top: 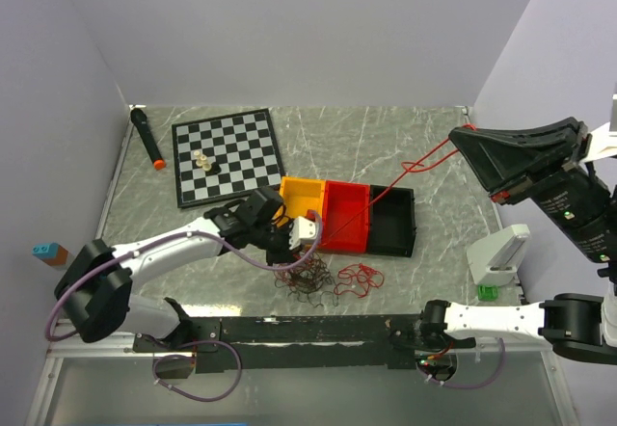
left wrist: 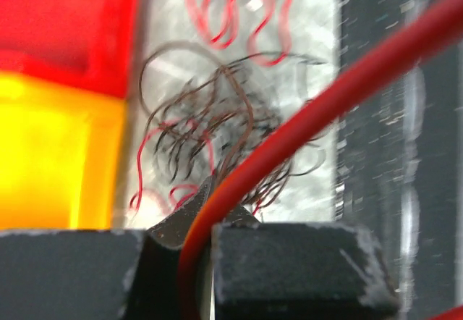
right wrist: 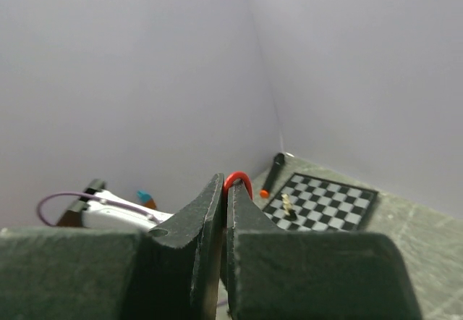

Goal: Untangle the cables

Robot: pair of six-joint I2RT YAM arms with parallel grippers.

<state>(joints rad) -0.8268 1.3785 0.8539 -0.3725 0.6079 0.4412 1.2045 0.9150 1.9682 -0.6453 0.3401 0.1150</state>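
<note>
The cables lie as a tangle of thin black and red wires (top: 303,279) on the table in front of the bins; the tangle also shows in the left wrist view (left wrist: 217,128). A loose curly red wire (top: 359,277) lies just right of it. My left gripper (top: 299,245) hovers over the tangle, shut on a red cable (left wrist: 340,92). That red cable (top: 386,195) runs taut up and right over the bins to my right gripper (top: 461,137), which is raised high. In the right wrist view the gripper (right wrist: 226,187) is shut on the cable's red loop (right wrist: 239,177).
Yellow (top: 299,195), red (top: 345,214) and black (top: 393,222) bins stand in a row mid-table. A chessboard (top: 241,142) with pieces and a black marker (top: 146,137) lie at the back left. A white holder (top: 497,252) and a green block (top: 489,293) sit at the right.
</note>
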